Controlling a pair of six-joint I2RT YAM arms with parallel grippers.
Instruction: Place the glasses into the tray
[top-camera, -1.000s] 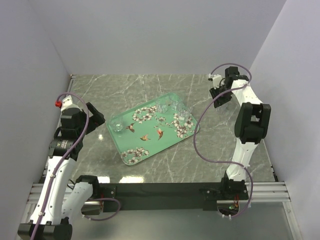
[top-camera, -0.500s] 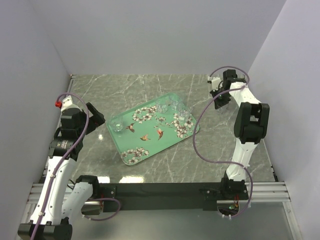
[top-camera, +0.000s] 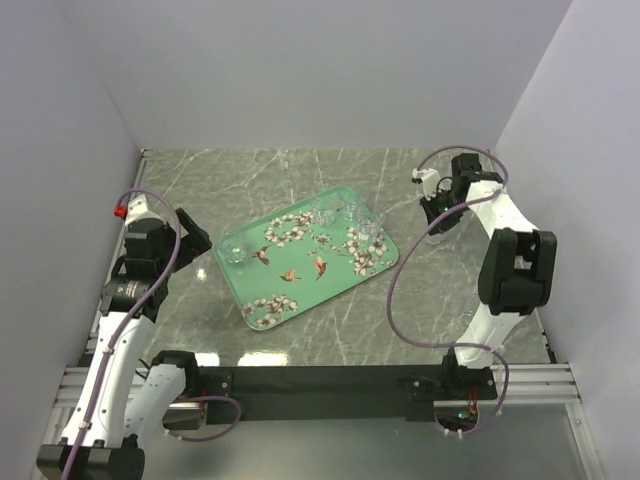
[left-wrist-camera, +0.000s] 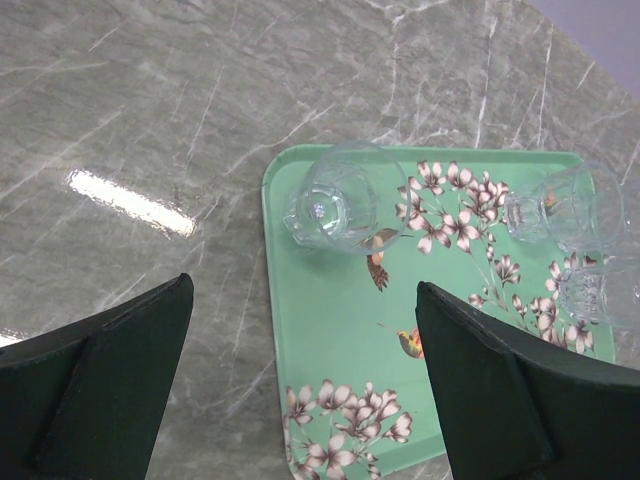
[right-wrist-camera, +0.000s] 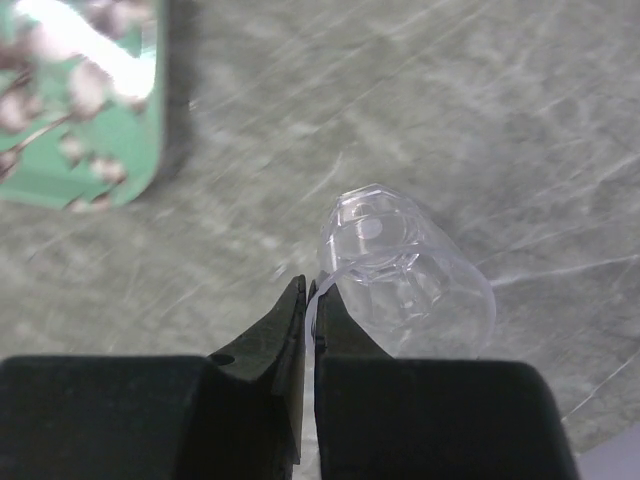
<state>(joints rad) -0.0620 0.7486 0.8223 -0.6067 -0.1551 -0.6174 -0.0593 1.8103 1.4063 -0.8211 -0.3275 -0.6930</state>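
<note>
On the left, the left fingers (top-camera: 193, 234) sit above the grey-green marbled counter (top-camera: 200, 180), just left of the tray (top-camera: 300, 250). In the left wrist view these fingers (left-wrist-camera: 110, 380) are spread wide, with nothing between them. Beyond them lie the counter (left-wrist-camera: 150, 100) and the left end of the tray (left-wrist-camera: 320, 330).

The tray is mint green, printed with white blossoms and small reddish birds. It lies at a slant in the middle of the counter. One clear glass (top-camera: 235, 250) stands upright inside its left corner. In the left wrist view this glass (left-wrist-camera: 345, 195) is close against the tray's rim, seen from above through its open mouth.

Toward the far right end of the tray stands a cluster of glasses (top-camera: 350, 210), close together. From overhead their exact number is hard to tell. The left wrist view shows two of them (left-wrist-camera: 565, 208), one beside the other on the blossom print, both inside the tray.

On the right, the right fingers (top-camera: 437, 215) are over the counter to the right of the tray, apart from its rim. In the right wrist view these fingers (right-wrist-camera: 270, 340) are drawn narrow and pinch the rim wall of a held glass (right-wrist-camera: 405, 270), whose base points away from the camera. This glass is outside the tray, over bare counter (right-wrist-camera: 500, 120). A corner of the tray (right-wrist-camera: 70, 160) shows at the upper left, well apart from it. Whether its base touches the counter cannot be told.
</note>
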